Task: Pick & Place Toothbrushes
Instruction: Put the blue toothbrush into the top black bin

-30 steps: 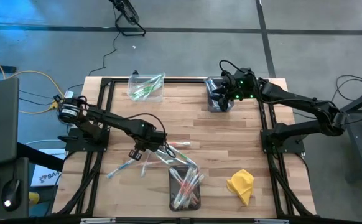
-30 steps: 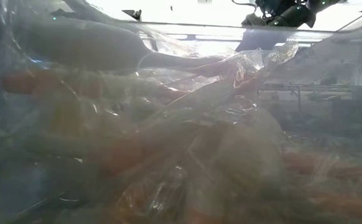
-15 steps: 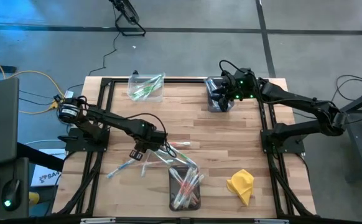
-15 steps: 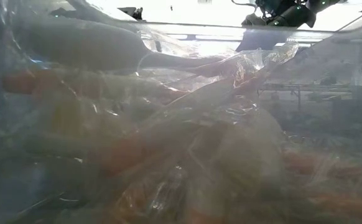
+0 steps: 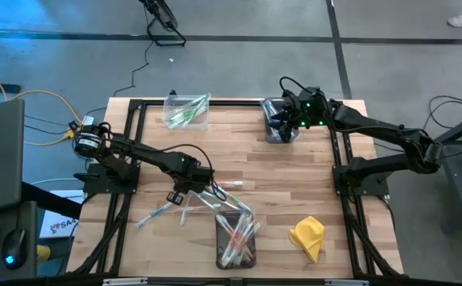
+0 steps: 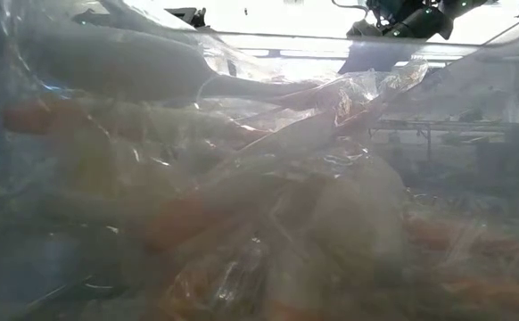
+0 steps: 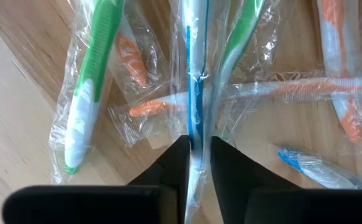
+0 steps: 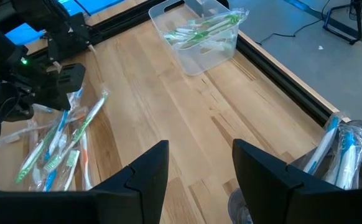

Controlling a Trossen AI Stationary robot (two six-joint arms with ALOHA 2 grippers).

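Note:
Loose toothbrushes in clear wrappers lie scattered on the table's near left part. My left gripper stands among them, pointing down, shut on a blue-and-white toothbrush. Green toothbrushes and orange toothbrushes lie around it. My right gripper hovers open over the far right bin, where blue toothbrushes stand. The far left bin holds green ones and the near bin pink-orange ones. My left gripper pinches the wrapped blue-and-white toothbrush between its two fingers, on the shaft just beside its blue stretch. It comes from above, pointing down, the fingers across the shaft. The toothbrush runs on over the other wrapped brushes on the table.
A yellow cloth lies near the table's near right corner. Black frame rails run along the table's sides. Bare wood lies in the middle. The low view is filled by the near bin's clear wall.

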